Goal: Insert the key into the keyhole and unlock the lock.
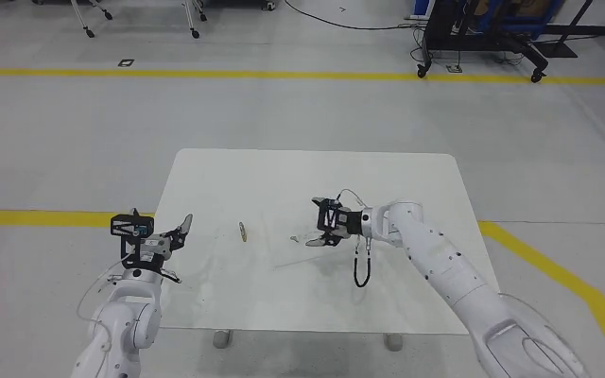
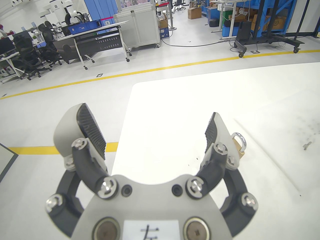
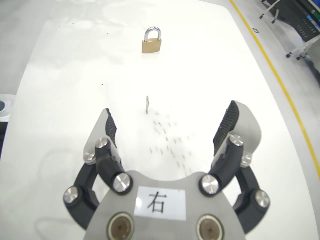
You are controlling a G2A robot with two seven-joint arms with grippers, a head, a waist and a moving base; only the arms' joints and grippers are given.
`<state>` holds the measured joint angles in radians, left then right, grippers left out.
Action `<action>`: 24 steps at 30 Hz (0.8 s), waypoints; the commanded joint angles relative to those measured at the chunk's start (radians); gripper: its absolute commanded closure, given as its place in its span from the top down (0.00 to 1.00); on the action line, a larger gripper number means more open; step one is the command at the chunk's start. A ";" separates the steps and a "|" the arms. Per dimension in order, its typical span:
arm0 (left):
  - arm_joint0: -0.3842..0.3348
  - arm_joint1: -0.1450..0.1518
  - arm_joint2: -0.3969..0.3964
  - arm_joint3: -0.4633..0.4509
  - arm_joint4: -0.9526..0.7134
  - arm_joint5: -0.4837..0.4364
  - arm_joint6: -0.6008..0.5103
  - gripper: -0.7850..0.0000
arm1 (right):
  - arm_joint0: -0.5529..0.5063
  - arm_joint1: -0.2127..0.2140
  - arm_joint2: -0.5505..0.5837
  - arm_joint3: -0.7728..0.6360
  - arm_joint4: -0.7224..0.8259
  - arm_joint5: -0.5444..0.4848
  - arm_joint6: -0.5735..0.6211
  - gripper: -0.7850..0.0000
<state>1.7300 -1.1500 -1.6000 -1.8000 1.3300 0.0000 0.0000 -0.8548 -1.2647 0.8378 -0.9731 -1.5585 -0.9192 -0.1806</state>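
The key [image 3: 147, 104] lies on the table [image 3: 62, 76] straight ahead of the right gripper [image 3: 172, 113], just past its spread, empty fingertips. Its long axis runs on toward the lock [image 3: 151, 41], which sits farther along the same line. The right arm is clearly the nearer one to the key. The left gripper [image 2: 148, 113] is also spread and empty. It is at the table's edge, near the lock.
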 commanded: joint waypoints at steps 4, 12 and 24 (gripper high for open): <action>0.000 0.000 0.000 0.000 0.000 0.000 0.000 1.00 | 0.101 -0.064 -0.125 0.159 0.007 -0.056 -0.016 0.78; 0.000 0.000 0.000 0.000 0.000 0.000 0.000 1.00 | 0.189 -0.154 -0.248 0.316 0.001 -0.059 -0.049 0.74; 0.000 0.000 0.000 0.000 0.000 0.000 0.000 1.00 | 0.246 -0.232 -0.319 0.472 -0.005 -0.041 -0.105 0.00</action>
<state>1.7300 -1.1500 -1.6000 -1.8000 1.3300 0.0000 0.0000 -0.6124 -1.4915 0.5201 -0.5161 -1.5681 -0.9667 -0.2778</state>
